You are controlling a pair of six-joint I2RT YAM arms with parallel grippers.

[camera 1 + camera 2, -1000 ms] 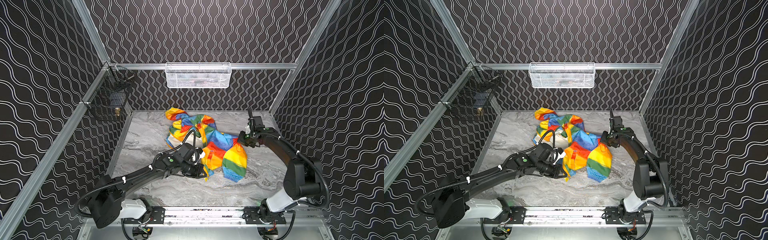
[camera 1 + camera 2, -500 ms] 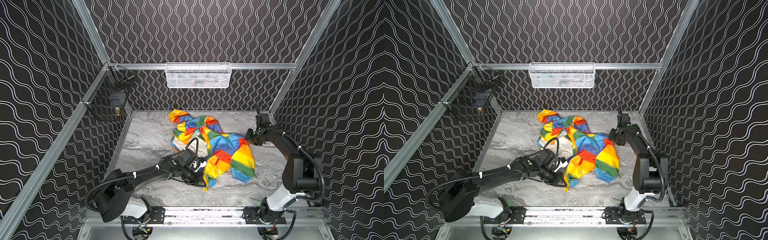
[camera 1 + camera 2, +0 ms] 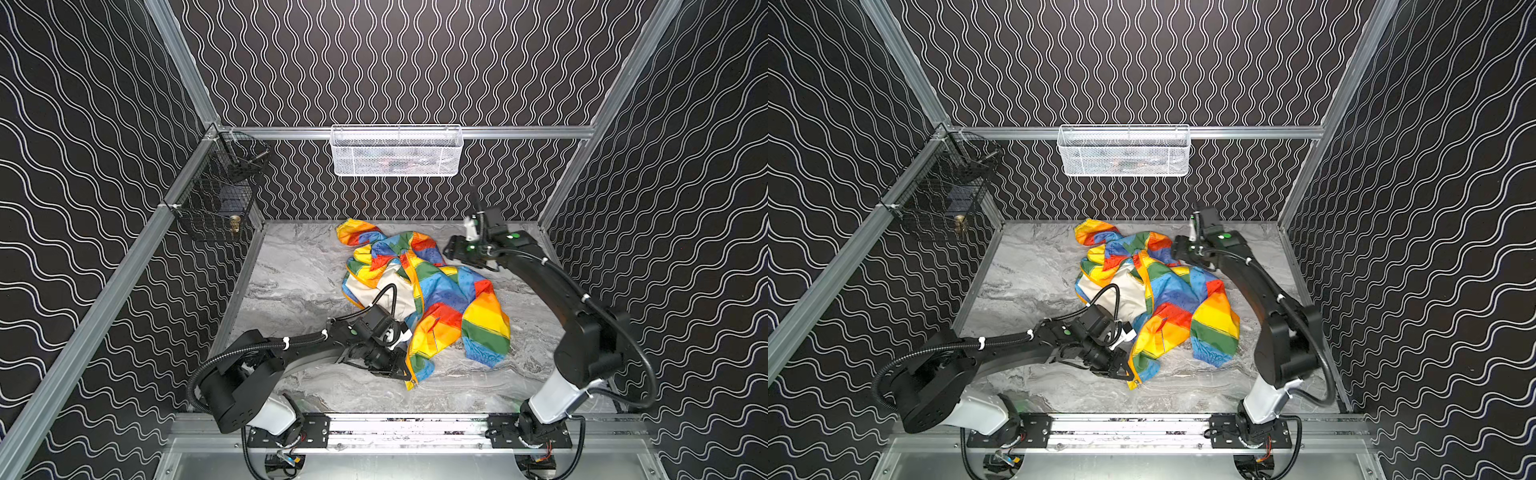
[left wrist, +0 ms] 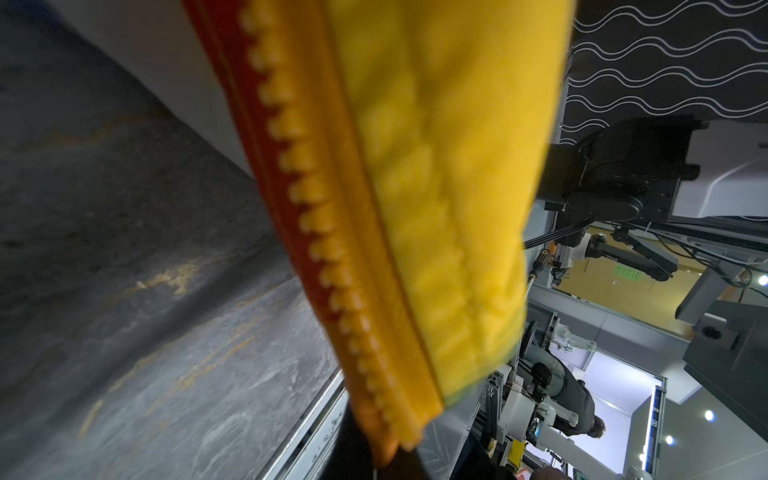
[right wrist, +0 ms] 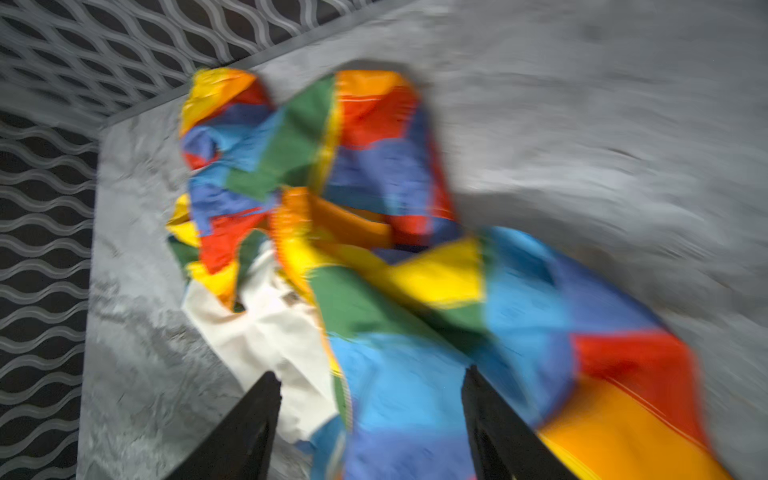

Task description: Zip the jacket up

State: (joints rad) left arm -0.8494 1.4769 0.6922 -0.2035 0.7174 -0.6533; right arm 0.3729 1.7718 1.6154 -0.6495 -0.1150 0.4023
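Left gripper [image 3: 401, 373] first, nearest me: it sits low at the front corner of the jacket [image 3: 451, 299], clamped tight on the orange zipper band [image 4: 332, 232] at the hem. On the left wrist view that band fills the frame, blurred, its teeth running down to a dark tip at the bottom edge. The fingers are cut off there, so I can't see the pinch itself, and I can't find a slider.

Moving back, the jacket lies crumpled in the middle of the marble table [image 3: 291, 282]. It is open, with white lining showing on the left arm's side, and part of that lining is hidden behind the left arm's cable and wrist. The hood end bunches toward the back wall.

Farther on, the right gripper [image 5: 370, 378] hangs over the jacket's far side. Its black fingers [image 5: 257, 415] are spread wide with nothing between them. That wrist view is smeared, so the folds are hard to read.

At the back, a white mesh basket [image 3: 395, 151] and a black wire basket [image 3: 216, 199] hang on the rails, their contents unclear.
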